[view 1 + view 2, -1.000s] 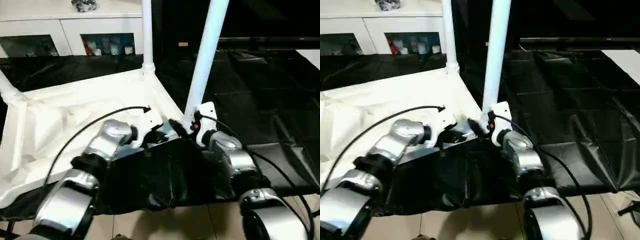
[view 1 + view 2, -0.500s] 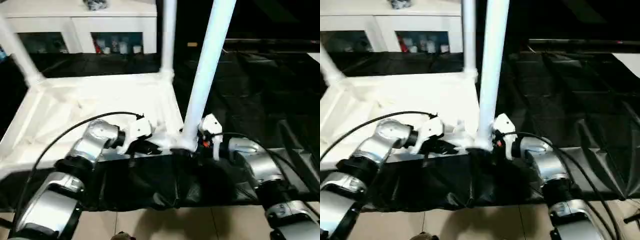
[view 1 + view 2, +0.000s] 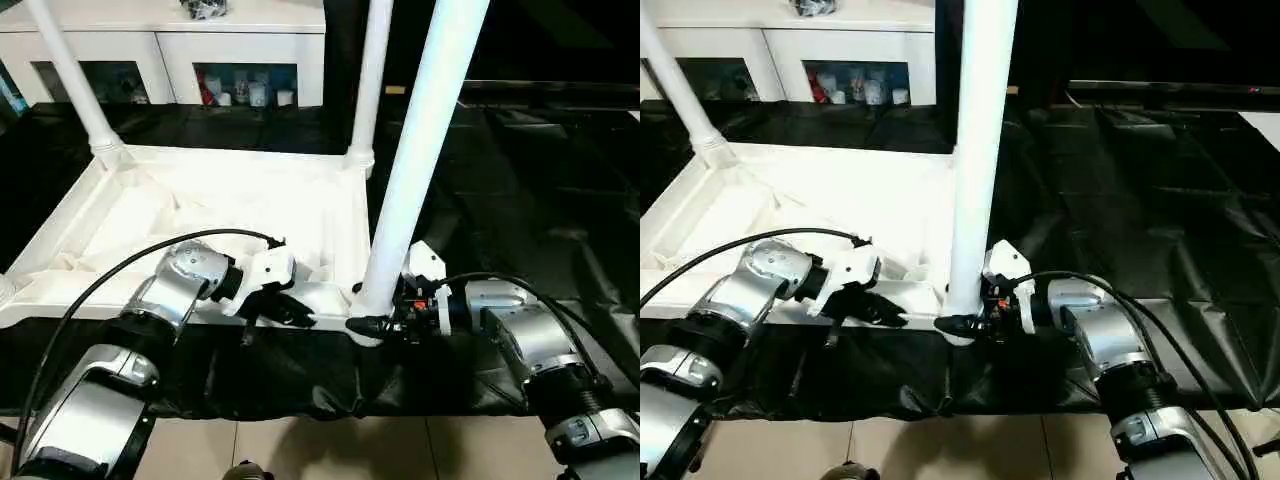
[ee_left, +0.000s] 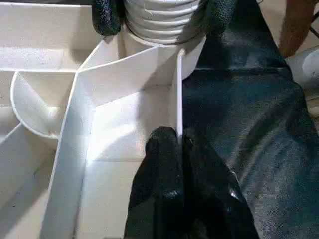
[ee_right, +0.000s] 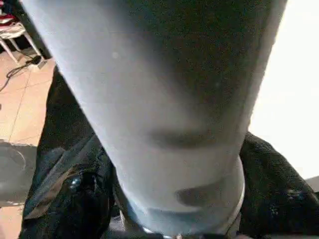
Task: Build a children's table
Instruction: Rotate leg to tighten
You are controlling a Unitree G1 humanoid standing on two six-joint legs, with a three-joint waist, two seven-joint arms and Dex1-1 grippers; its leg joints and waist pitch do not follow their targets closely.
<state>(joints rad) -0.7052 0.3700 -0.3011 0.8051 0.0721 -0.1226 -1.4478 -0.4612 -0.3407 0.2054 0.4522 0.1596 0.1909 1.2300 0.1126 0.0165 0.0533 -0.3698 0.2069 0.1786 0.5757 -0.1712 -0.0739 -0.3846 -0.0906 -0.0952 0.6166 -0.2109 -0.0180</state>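
- The white plastic rectangular tabletop (image 3: 215,205) lies upside down on a black plastic sheet (image 3: 520,190), its ribbed underside facing up.
- Three long white tubular legs show, each standing up from a round corner socket: one at the far left corner (image 3: 75,75), one at the far right corner (image 3: 370,75), and the nearest leg (image 3: 420,165) at the near right corner, leaning slightly to the right as it rises.
- The left arm (image 3: 150,320) reaches forward from the lower left, its silver forearm angled towards the tabletop's near edge.
- The left gripper (image 4: 179,144) is pinched closed on the thin upright rim wall of the tabletop, just beside the near right corner socket.
- The right arm (image 3: 530,340) comes in from the lower right, its forearm lying nearly level and pointing left at the base of the nearest leg.
- The right gripper (image 3: 375,325) has one black finger on each side of that leg's base, where it enters the socket; its black fingers (image 5: 79,199) flank the tube, and I cannot tell whether they press against it.
- The tabletop's near edge runs close to the front edge of the black sheet, beyond which tiled floor (image 3: 330,450) shows.
- To the right of the tabletop the black sheet stretches away as open room.
- Behind the tabletop stands a white glass-doored cabinet (image 3: 160,50).
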